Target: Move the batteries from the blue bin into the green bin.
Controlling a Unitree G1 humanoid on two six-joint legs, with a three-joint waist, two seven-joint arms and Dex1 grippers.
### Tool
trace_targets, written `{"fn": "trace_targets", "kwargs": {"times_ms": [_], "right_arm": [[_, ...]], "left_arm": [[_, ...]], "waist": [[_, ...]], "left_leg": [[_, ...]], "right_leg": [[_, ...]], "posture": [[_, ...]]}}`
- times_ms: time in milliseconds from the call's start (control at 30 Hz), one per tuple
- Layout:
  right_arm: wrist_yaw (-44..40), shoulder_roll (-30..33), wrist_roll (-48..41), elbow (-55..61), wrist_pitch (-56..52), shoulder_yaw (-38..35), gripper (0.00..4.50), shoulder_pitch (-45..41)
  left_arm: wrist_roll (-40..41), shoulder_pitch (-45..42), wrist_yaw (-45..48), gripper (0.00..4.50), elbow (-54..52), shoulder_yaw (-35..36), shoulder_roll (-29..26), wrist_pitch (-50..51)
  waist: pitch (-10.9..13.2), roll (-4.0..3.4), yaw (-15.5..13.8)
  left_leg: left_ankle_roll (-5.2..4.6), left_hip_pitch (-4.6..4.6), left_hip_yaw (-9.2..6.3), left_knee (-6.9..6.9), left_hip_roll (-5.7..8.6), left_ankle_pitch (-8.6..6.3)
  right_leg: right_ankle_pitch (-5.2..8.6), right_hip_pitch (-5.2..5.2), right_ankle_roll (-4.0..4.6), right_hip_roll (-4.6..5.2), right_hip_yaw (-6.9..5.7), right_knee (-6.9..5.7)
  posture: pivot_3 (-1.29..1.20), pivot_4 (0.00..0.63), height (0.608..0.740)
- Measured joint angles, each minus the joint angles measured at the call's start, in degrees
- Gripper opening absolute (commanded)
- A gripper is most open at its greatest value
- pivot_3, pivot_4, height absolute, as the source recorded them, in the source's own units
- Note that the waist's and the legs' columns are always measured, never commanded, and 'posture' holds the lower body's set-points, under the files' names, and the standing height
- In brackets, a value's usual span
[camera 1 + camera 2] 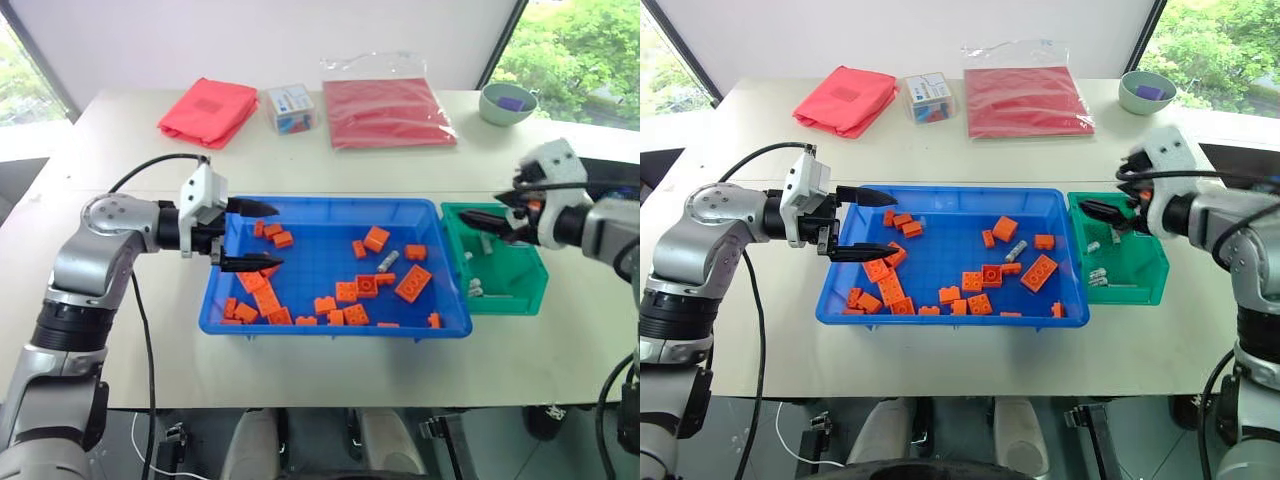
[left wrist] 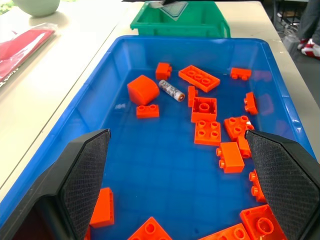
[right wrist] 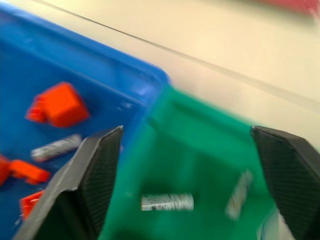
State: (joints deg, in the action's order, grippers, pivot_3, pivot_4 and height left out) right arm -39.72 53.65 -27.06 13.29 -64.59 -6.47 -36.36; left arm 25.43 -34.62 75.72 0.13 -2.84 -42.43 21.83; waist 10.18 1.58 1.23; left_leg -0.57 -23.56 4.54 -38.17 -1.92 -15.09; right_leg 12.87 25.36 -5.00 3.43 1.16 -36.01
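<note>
Fingers [image 3: 100, 170] of the right gripper [image 1: 497, 222] are spread wide, holding nothing, above the green bin [image 1: 520, 290]; batteries [image 3: 167, 202] lie below.

- In the right wrist view we see the green bin [image 3: 200, 165] smeared by blur between the fingers of the right claw [image 3: 187, 185]; the batteries [image 3: 167, 202] in it are soft streaks, so we cannot read their markings.
- The blue bin [image 3: 65, 65] beside that claw runs off the picture's edge.
- In the left wrist view, orange bricks [image 2: 150, 231] nearest the left claw [image 2: 182, 185] are cut off by the edge.
- The purple thing in the pale bowl [image 1: 508, 104] is too small for us to tell.
</note>
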Motion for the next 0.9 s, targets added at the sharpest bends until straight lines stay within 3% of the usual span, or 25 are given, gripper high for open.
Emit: {"fn": "trace_targets", "kwargs": {"times_ms": [133,300,633,900], "right_arm": [[-3.6,-1.2,4.5,-1.5,6.2,12.1,4.34,-4.0],[-4.6,-4.5,9.0,-4.5,8.5,22.1,4.34,-3.5],[-5.0,-9.5,10.8,-6.5,5.3,24.1,4.34,-2.2],[-5.5,-9.7,11.2,-5.4,5.1,24.2,4.34,0.0]], "left_arm": [[0.0,-0.1,-0.4,4.50,0.0,-0.2,0.2,0.0],[0.1,0.9,-1.2,4.50,-1.7,0.1,-0.4,0.3],[0.4,4.6,-3.4,4.50,-5.2,2.0,-1.9,1.4],[0.4,4.8,-3.7,4.50,-5.2,2.0,-1.8,1.5]], "waist": [[0.0,0.03,-0.2],[0.0,0.02,-0.5],[0.0,0.02,-0.5],[0.0,0.03,-0.5]], "left_leg": [[0.00,-0.03,-0.01,0.00,0.00,0.00],[0.00,-0.26,0.01,-0.08,0.06,0.00],[0.01,-0.21,-0.01,-0.09,0.04,0.01],[0.01,-0.20,0.00,-0.10,0.05,0.01]], "right_leg": [[0.01,-0.01,0.01,0.01,-0.01,0.01],[-0.03,0.08,-0.04,0.14,-0.02,0.05],[-0.02,0.06,-0.03,0.08,-0.13,-0.04],[-0.04,0.04,-0.06,0.10,-0.14,-0.02]], "posture": [[0.00,0.150,0.736],[0.00,0.150,0.736],[0.00,0.150,0.736],[0.00,0.150,0.736]]}}
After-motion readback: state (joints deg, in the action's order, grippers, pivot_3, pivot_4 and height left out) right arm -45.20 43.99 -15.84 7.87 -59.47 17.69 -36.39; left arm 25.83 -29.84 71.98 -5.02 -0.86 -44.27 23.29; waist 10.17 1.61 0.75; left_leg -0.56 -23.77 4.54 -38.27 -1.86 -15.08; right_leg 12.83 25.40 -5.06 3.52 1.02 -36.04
